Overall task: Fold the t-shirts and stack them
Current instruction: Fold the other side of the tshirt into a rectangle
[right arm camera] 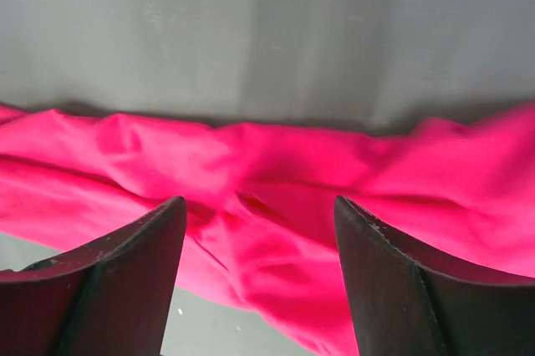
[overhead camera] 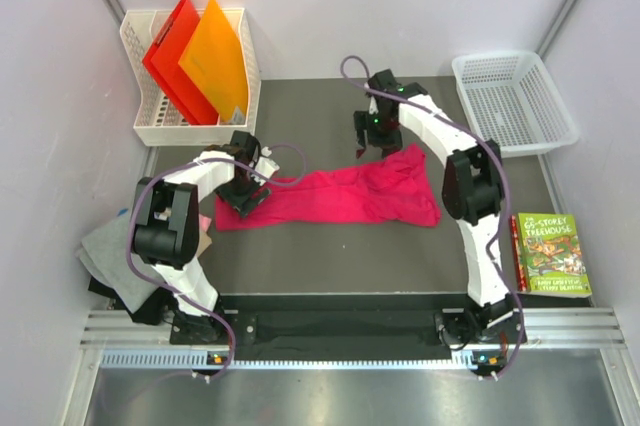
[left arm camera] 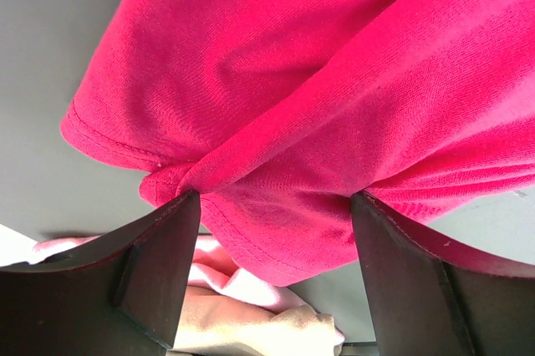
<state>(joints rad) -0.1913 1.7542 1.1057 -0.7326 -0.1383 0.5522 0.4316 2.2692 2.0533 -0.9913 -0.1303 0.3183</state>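
Pink shirt lies mid table, bunched into a long strip. Left gripper wide, straddling the left hem, looks lined up to pinch. Right gripper wide too, empty, hovering over the far right edge. Folded stack sits left.

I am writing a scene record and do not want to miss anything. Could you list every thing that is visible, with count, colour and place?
t-shirt: one, magenta, crumpled, centre.
folded shirts: count unclear, grey and pale pink, left edge.
folders: two, red and orange, upright in rack.
rack: one, white, far left.
basket: one, white, far right.
book: one, green, near right.
table: one, dark grey.
left claw: one, black, open over t-shirt's left end.
right claw: one, black, open above its far edge.
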